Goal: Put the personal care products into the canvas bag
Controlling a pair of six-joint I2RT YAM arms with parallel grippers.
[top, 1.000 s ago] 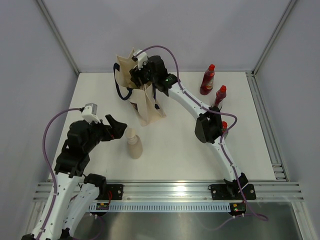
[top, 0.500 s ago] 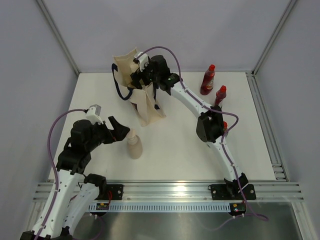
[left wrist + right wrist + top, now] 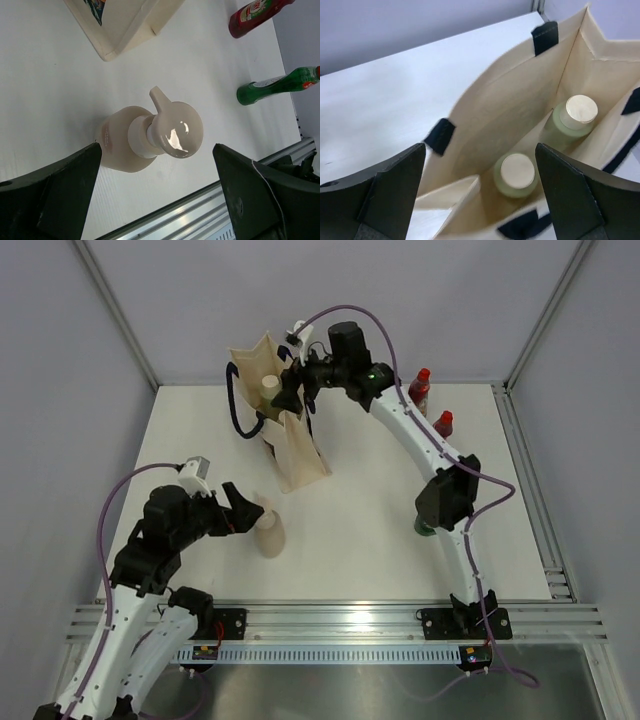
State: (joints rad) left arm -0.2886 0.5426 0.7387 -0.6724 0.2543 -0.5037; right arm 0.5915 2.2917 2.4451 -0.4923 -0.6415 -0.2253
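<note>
The canvas bag (image 3: 290, 445) stands open at the table's back left, with navy handles. Two sage-green bottles (image 3: 516, 175) (image 3: 572, 119) stand inside it; one cap shows from above (image 3: 268, 386). My right gripper (image 3: 480, 147) is open and empty, hovering over the bag's mouth (image 3: 290, 392). The pinkish-beige bottle (image 3: 125, 145) has a whitish pump head and stands upright on the table (image 3: 268, 532), in front of the bag. My left gripper (image 3: 156, 150) is open, its fingers wide on either side of the pump head and not touching it; from above it sits just left of the bottle (image 3: 243, 510).
Two red sauce bottles (image 3: 418, 390) (image 3: 441, 425) stand at the back right. A green bottle (image 3: 425, 525) is partly hidden under the right arm's elbow; it also shows in the left wrist view (image 3: 275, 85). A metal rail (image 3: 340, 620) runs along the near edge.
My right gripper rose out of the bag mouth, and the bag stands more open. My left gripper moved right, closing in on the pinkish-beige bottle's top.
</note>
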